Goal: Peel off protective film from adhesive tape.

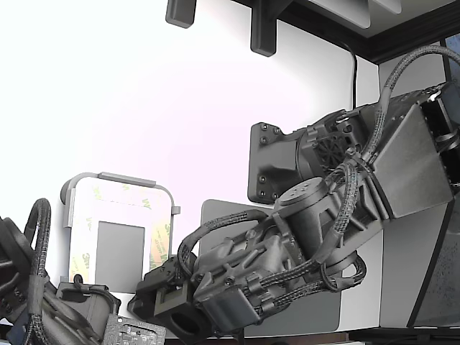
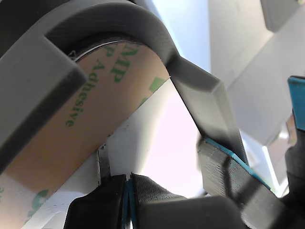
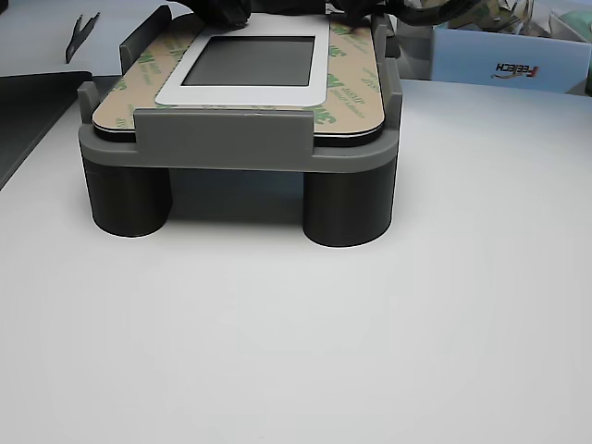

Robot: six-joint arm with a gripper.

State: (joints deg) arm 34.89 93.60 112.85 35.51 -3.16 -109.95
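The protective film [image 1: 162,236], a cream liner with green print, frames a gray rectangle [image 1: 119,256] on a part held in a gray fixture [image 1: 118,180]. The liner lies flat in the other view [image 3: 348,92], where the fixture [image 3: 222,139] stands on two dark legs. The adhesive tape is under the liner and does not show bare. My gripper [image 1: 161,279] is at the part's lower right edge in the exterior view. In the wrist view its black fingertips [image 2: 127,200] are pressed together at the liner [image 2: 71,143]. I cannot tell whether liner is pinched.
A second arm [image 1: 29,287] sits at the exterior view's lower left; its ribbed finger [image 2: 224,176] is close by. A large gray mat [image 1: 215,215] lies under my arm. A black mount [image 1: 273,162] stands behind. A labelled box [image 3: 518,57] and a dark tray [image 3: 28,102] flank the fixture.
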